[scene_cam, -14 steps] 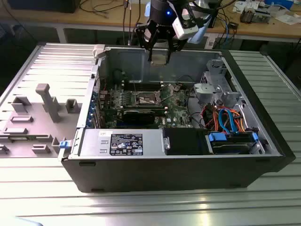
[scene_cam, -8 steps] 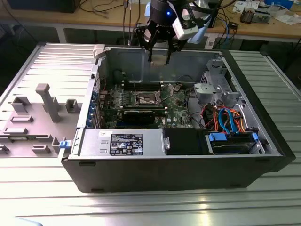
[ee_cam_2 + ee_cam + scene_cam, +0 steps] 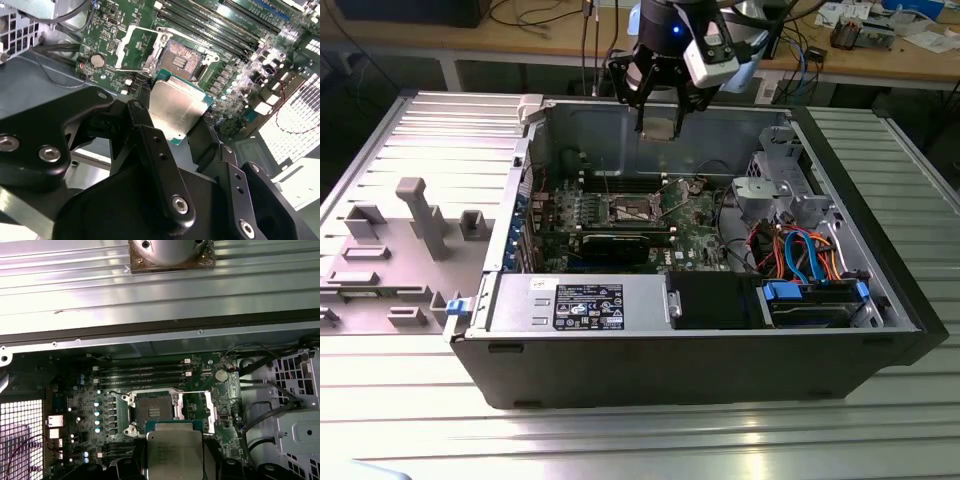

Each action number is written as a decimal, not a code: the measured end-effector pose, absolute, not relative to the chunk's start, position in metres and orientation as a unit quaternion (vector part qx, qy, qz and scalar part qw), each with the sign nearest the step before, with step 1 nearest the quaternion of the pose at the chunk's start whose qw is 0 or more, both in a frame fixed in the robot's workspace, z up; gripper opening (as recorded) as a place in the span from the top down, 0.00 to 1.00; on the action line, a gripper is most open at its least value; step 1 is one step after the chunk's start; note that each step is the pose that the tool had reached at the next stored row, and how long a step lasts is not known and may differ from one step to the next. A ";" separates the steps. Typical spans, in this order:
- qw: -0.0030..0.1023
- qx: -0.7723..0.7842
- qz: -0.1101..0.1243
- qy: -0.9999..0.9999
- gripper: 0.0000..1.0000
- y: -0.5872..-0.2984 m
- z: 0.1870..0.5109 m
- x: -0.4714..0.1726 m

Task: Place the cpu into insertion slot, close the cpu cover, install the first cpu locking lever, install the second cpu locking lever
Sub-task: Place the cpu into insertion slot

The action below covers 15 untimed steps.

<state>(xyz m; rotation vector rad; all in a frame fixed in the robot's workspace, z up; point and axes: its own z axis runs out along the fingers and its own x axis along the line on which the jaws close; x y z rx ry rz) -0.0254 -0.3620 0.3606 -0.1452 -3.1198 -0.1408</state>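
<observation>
My gripper (image 3: 660,118) hangs over the open computer case, shut on the cpu (image 3: 660,129), a flat square chip with a silvery top. In both wrist views the cpu (image 3: 175,106) (image 3: 174,452) sits flat between the black fingers (image 3: 152,150), held above and just to one side of the insertion slot (image 3: 181,60) (image 3: 154,412). The slot (image 3: 632,210) is a dark square recess in the green board and lies bare. The cpu cover (image 3: 136,47) (image 3: 210,410) stands swung open beside the slot. A thin locking lever rises near the socket (image 3: 672,188).
Memory slots (image 3: 145,372) run along one side of the socket. A grey drive cage (image 3: 785,190) and blue and orange cables (image 3: 805,250) fill the exterior view's right. The power supply (image 3: 580,305) lines the near wall. A grey board with upright holders lies at the left.
</observation>
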 end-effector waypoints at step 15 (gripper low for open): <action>0.007 -0.054 -0.045 -0.997 0.45 -0.362 0.360 -0.025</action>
